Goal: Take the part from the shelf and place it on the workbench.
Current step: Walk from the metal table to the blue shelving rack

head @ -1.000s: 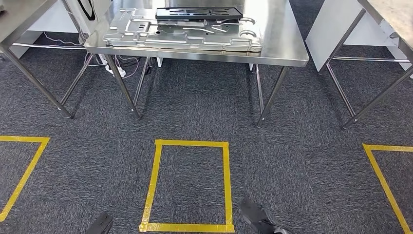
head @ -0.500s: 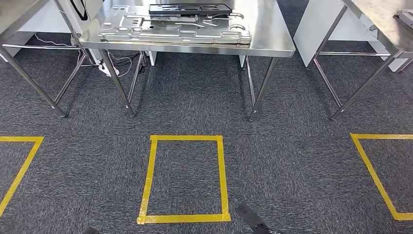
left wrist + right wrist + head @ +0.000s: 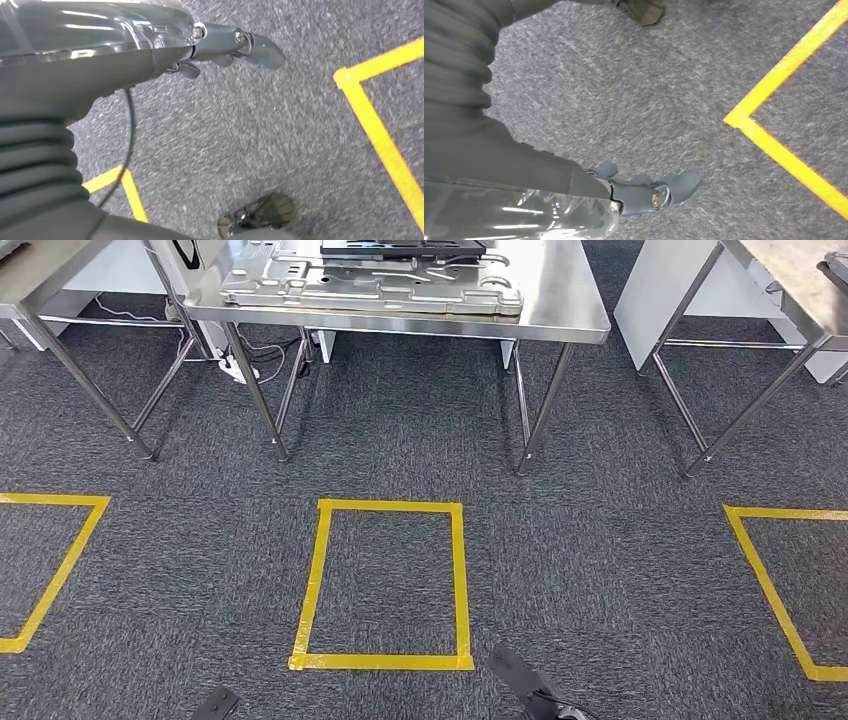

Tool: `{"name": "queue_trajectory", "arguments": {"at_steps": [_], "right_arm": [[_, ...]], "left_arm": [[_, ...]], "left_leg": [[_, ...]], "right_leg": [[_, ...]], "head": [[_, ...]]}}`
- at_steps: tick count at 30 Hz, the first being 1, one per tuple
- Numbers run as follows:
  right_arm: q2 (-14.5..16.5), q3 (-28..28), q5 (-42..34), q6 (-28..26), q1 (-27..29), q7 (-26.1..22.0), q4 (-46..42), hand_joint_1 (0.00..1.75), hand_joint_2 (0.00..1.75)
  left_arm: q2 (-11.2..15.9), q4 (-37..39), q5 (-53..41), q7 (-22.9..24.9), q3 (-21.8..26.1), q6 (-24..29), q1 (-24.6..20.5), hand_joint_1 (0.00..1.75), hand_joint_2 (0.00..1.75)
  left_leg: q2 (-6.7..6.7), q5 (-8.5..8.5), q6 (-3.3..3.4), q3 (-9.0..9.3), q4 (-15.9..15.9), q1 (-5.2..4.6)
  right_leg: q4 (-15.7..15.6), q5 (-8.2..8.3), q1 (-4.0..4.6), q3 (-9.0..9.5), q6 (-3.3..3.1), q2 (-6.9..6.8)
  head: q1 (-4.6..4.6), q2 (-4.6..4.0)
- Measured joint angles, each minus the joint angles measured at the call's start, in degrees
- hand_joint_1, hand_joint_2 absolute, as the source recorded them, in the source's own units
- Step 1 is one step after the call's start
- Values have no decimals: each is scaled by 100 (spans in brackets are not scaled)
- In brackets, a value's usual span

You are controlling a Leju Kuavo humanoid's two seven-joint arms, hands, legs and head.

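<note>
Both arms hang low: left hand [image 3: 235, 47] and right hand [image 3: 649, 192] over grey carpet, fingers loosely apart, holding nothing. The part [image 3: 370, 285] lies on the desk [image 3: 560, 310] at twelve o'clock, beyond the yellow square [image 3: 385, 585].

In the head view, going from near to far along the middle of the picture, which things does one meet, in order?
Yellow tape square on the carpet → steel table → stamped metal plate on it → black tray at the plate's far edge.
</note>
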Motion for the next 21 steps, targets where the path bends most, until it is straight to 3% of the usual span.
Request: {"name": "queue_trajectory", "arguments": {"at_steps": [1, 3, 5, 6, 7, 8, 9, 11, 13, 17, 19, 21], "right_arm": [[-20, -4, 0, -22, 11, 11, 0, 0, 175], [-56, -22, 13, -76, 27, 12, 0, 0, 175], [-82, -46, 44, -129, 45, -6, 0, 0, 175], [-88, -55, 58, -147, 60, -15, 0, 0, 175], [-92, -64, 69, -159, 77, -25, 0, 0, 175], [-95, -71, 78, -164, 92, -33, 0, 0, 175], [-96, -77, 81, -164, 103, -40, 0, 0, 175], [-103, -92, 77, -156, 114, -50, -21, 0, 175], [-121, -123, 17, -130, 127, -48, -89, 0, 175], [-148, -199, -221, -25, 230, -2, -204, 0, 175], [-155, -242, -355, 43, 304, 35, -235, 0, 175], [-158, -289, -492, 112, 414, 74, -248, 0, 175]], "left_arm": [[-14, 4, -8, 14, -1, -6, 2, 0, 175], [-31, 10, -25, 48, -1, -12, 9, 0, 175], [-35, 11, -36, 69, -1, -20, 13, 0, 175], [-37, 11, -36, 70, -1, -21, 16, 0, 175], [-37, 11, -35, 72, -1, -22, 19, 0, 175], [-37, 11, -33, 72, -1, -22, 21, 0, 175], [-37, 11, -28, 72, -1, -22, 22, 0, 175], [-37, 12, 35, 86, -16, -19, 39, 0, 175], [-36, 14, 225, 140, -96, 3, 111, 0, 175], [-29, 6, 795, 289, -340, 82, 316, 0, 0], [-6, -46, 1113, 368, -485, 137, 341, 0, 0], [27, -143, 1438, 451, -639, 190, 361, 0, 0]], "left_leg": [[-2, -10, -27, -10, -7, -1], [-10, -285, -42, -91, 214, -13], [-22, -803, -32, -267, 897, -34], [-27, -972, -33, -334, 1257, -47], [-30, -1050, -32, -342, 1512, -60], [-31, -1005, -30, -249, 1531, -65], [-29, -884, -29, -46, 1311, -64], [-23, -668, -31, 511, 493, -57], [-27, -634, -17, 808, -22, -59], [-47, -628, 84, 761, -87, -48], [-43, -585, 170, 698, -98, -27], [-33, -555, 217, 634, -97, -25]], "right_leg": [[-31, 52, -13, -35, -45, -6], [-85, 172, -48, -112, -153, -18], [-83, 250, -38, -195, -215, -25], [-78, 280, -23, -235, -221, -27], [-72, 310, -12, -274, -221, -28], [-64, 332, -7, -306, -214, -29], [-51, 347, -9, -329, -205, -29], [6, 351, -7, -369, -173, -29], [86, 352, 14, -419, -127, -25], [199, 302, 16, -499, -36, -15], [642, -9, -9, -707, 13, -12], [1372, -361, -32, -1027, 44, -12]], "head": [[-8, 0], [-71, 0], [-160, 0], [-187, 0], [-205, 0], [-213, 0], [-217, 0], [-236, 0], [-256, 0], [-237, 0], [-175, 0], [-99, 0]]}}
